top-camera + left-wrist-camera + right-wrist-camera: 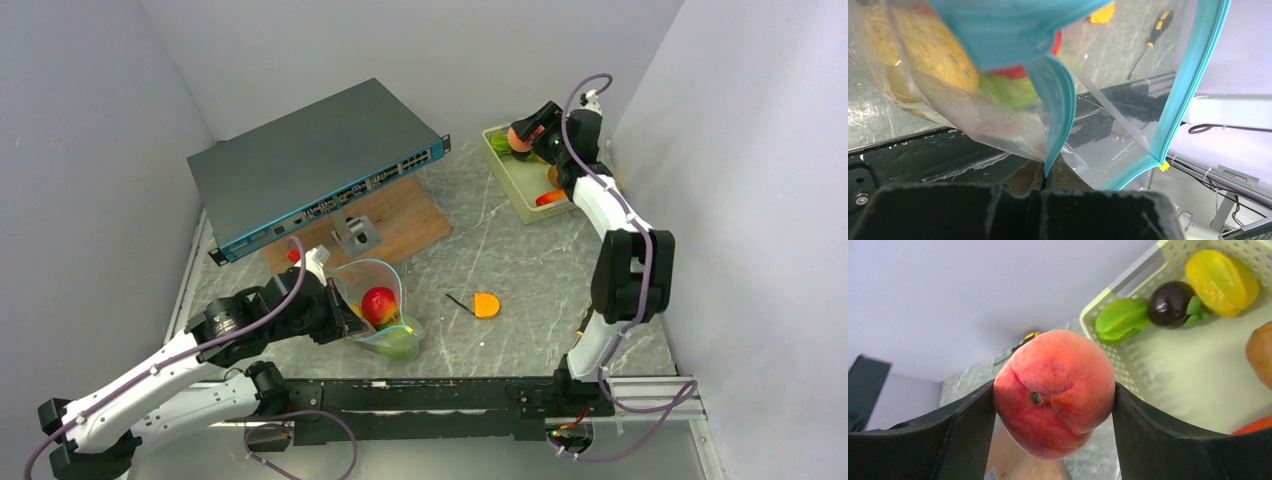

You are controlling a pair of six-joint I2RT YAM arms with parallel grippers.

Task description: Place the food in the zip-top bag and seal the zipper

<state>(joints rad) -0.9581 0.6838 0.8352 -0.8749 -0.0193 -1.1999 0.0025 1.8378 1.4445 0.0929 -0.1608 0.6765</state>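
The grey marbled table [540,270] carries a flat network switch [300,150] and wooden board [410,225] at the back left, a pale green basket [515,180] back right, an orange piece [487,304] mid-table, and a screwdriver at the front right. The zip-top bag [385,335] seems to touch down near the front.

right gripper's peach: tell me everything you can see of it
The peach looks matte and fuzzy, orange-pink deepening to red, with a crease and a small greenish stem dimple facing the wrist camera. It is whole and clamped at its sides between the two black fingers of the right gripper, the only things touching it. In the top view it hangs over the far-left corner of the pale green basket, apparently clear of it.
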